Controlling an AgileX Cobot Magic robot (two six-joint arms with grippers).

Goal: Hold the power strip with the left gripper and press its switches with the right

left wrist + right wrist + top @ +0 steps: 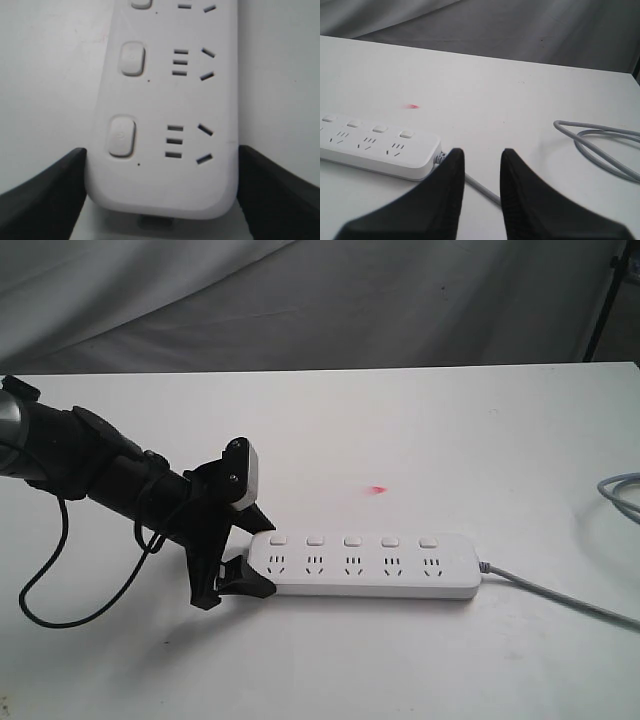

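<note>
One power strip (365, 565), end gripped btwn left claw (266, 558)

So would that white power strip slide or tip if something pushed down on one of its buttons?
Probably stiff: the power strip looks like one rigid plastic bar. Tipping seems unlikely; it lies flat on the table. Its smooth shell might slide, though the left gripper straddling its end should check that.

L hand (161, 150) clamps power strip (165, 192) end; switches (122, 136) face cam.
</note>
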